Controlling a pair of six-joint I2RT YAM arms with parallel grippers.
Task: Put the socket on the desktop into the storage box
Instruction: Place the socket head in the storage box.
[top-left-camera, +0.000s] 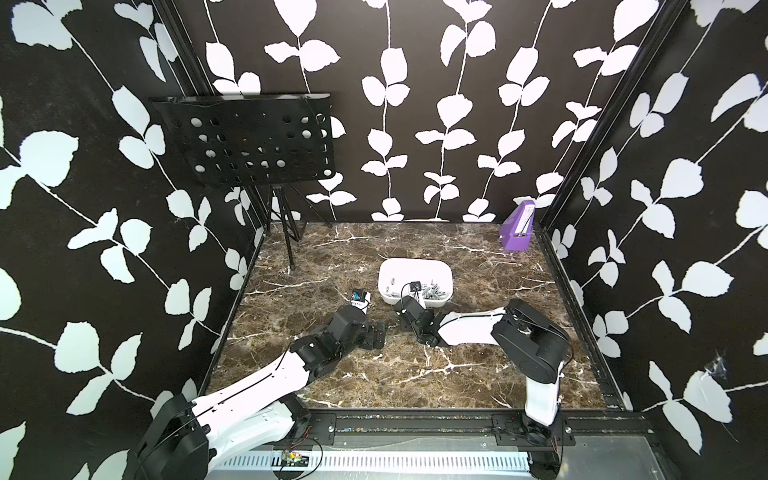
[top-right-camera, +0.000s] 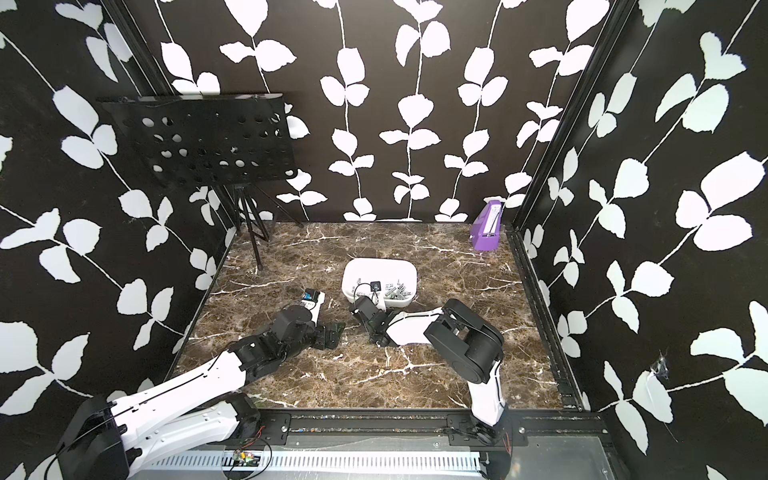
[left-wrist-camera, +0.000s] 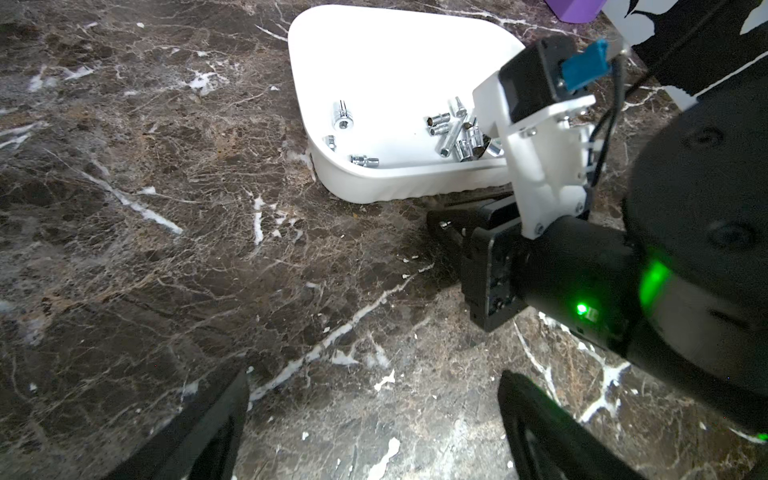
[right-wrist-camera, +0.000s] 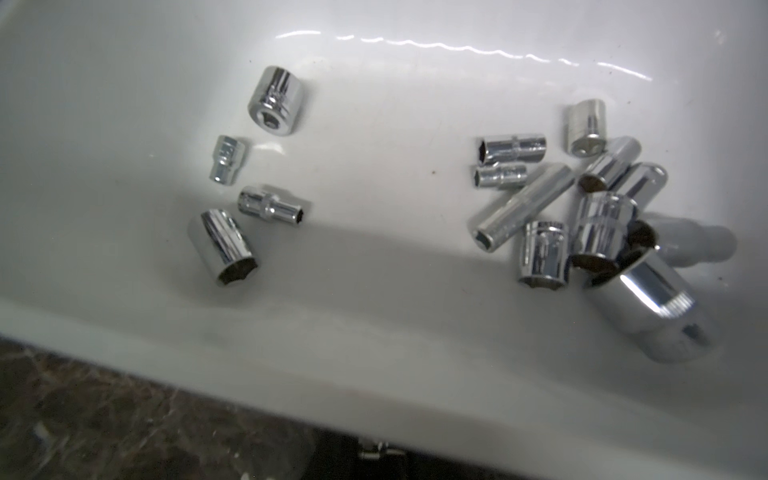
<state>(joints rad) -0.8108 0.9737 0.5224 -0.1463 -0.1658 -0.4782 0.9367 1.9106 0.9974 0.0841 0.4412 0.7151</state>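
The white storage box (top-left-camera: 415, 262) sits mid-desktop (top-left-camera: 457, 374) and holds several chrome sockets (right-wrist-camera: 540, 195). My right gripper (top-left-camera: 397, 309) lies low on the desktop against the box's near wall. Its dark jaws are nearly together on a small chrome socket (right-wrist-camera: 372, 450), which also glints at the fingertips in the left wrist view (left-wrist-camera: 444, 225). That socket is outside the box, below its rim (right-wrist-camera: 374, 365). My left gripper (left-wrist-camera: 374, 376) hovers just left of the right one, open wide with only bare marble between its fingers (left-wrist-camera: 232, 415).
A purple wedge-shaped box (top-left-camera: 517, 232) stands in the far right corner. A black music stand (top-left-camera: 249, 141) rises at the far left, its tripod legs (top-left-camera: 289, 245) on the desktop. Black rails line the front and right edges.
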